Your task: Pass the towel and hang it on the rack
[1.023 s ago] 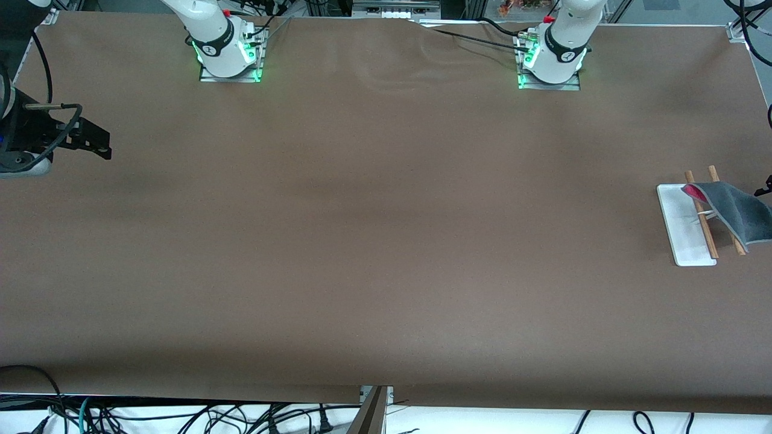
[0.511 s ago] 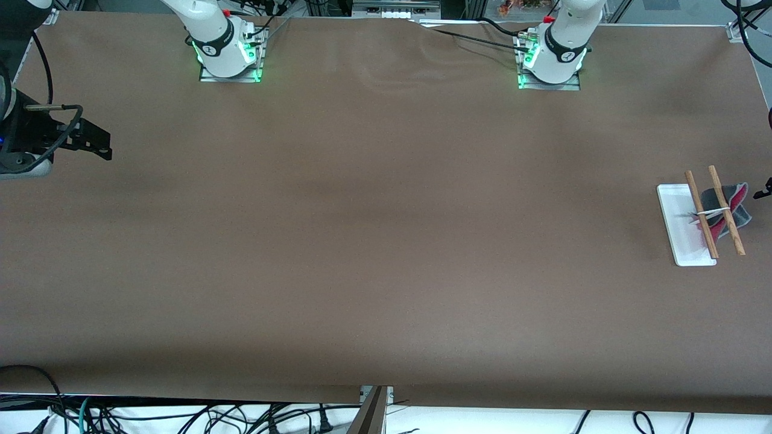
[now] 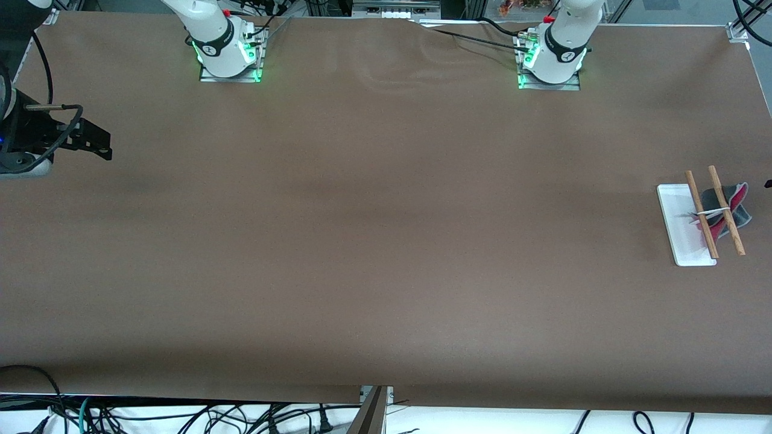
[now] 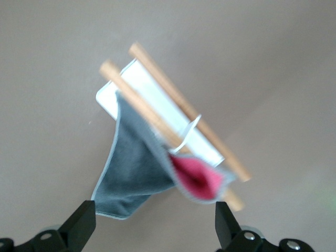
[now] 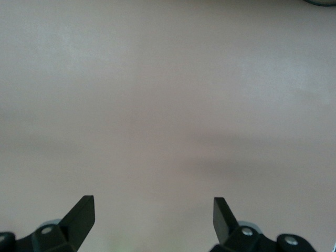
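Towel hangs on rack, below open left pincer.

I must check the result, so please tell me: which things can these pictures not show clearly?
- Left gripper: outside the front view's edge; only its open fingertips show in the left wrist view.
- Towel: in the front view the rack rods cover part of it.
- Right gripper: its wrist view shows only bare table.

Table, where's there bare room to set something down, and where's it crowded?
Nearly the whole brown table is bare between the two arm bases and the camera-side edge. Crowding sits only at the left arm's end, where the towel hangs on the rack. The right gripper hovers, open, over its own end.
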